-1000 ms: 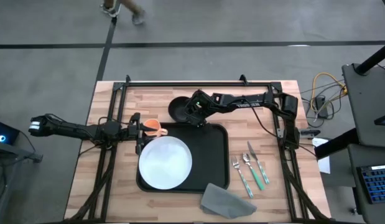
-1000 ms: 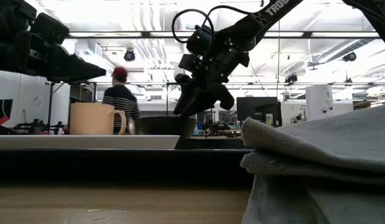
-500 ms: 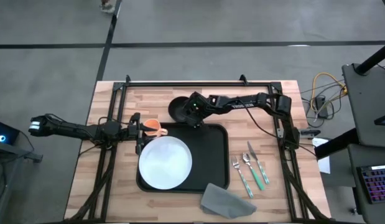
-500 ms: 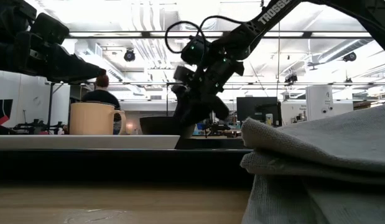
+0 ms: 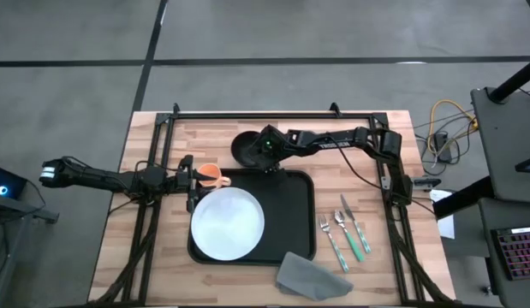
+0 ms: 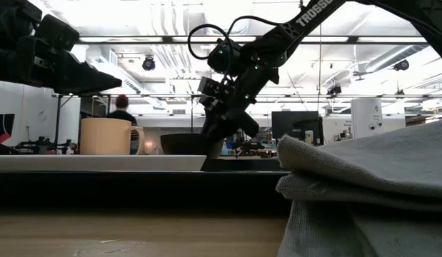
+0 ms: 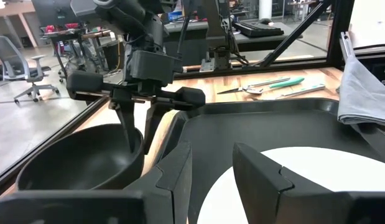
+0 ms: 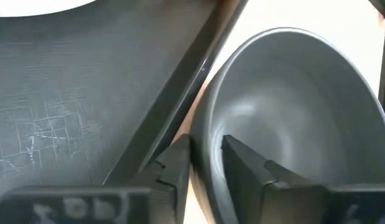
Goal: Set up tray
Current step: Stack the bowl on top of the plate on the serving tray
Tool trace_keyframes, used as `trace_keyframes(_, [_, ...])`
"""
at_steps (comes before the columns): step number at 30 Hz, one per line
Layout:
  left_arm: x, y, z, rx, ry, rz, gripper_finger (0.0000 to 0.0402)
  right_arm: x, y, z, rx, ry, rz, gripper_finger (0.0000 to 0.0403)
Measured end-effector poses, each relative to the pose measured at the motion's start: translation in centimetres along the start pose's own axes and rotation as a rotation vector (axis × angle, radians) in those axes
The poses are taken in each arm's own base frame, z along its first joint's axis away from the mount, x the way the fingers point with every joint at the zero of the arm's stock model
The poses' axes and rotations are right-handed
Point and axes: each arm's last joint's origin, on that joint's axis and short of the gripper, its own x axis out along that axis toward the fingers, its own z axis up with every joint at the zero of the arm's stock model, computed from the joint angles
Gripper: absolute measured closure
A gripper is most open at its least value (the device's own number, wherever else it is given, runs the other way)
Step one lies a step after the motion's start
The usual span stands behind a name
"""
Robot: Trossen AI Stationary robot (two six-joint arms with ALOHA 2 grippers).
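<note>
A wooden table seen from directly above, with a large black tray [image 5: 290,205] at the centre of the frame, long side running left to right. A round white plate [image 5: 228,224] lies in the tray's left half, and an orange mug [image 5: 211,174] stands in the tray's upper left corner. Just above the tray's top edge, on the bare wood, sits a dark bowl [image 5: 245,148]. The right gripper [image 5: 266,152] reaches in from the right of the frame and is down at the bowl's right side; in the right wrist view its two fingers [image 8: 242,163] straddle the bowl's rim [image 8: 208,134], one inside and one outside, parted with a narrow gap, and it is hard to tell whether they actually press on the rim. The left gripper [image 5: 189,181] hangs at the left of the frame beside the mug, above the tray's left end, its fingers spread apart and grasping nothing. At lower centre a grey folded napkin [image 5: 312,274] overlaps the tray's bottom right corner. To the right of the tray, on the wood, lie a fork, a spoon and a knife with green handles [image 5: 356,231], side by side
</note>
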Motion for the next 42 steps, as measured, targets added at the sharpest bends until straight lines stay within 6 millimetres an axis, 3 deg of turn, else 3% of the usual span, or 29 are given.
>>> trace_keyframes(4, [0.0, 0.0, 0.0, 0.0, -0.001, 0.0, 0.0303, -0.1, -0.1, 0.1, 0.001, -0.002, -0.002, 0.0379])
trace_keyframes(7, [0.0, 0.0, 0.0, 0.0, 0.0, 0.0, 0.0303, -0.1, -0.3, 0.3, 0.002, -0.01, -0.009, 0.0392])
trace_keyframes(32, [0.0, 0.0, 0.0, 0.0, 0.0, 0.0, 0.0303, -1.5, 0.1, 1.8, 0.004, -0.038, -0.02, 0.0394])
trace_keyframes(42, [0.0, 0.0, 0.0, 0.0, -0.001, 0.0, 0.0303, -4.9, 2.4, 4.8, -0.024, 0.012, -0.029, 0.0394])
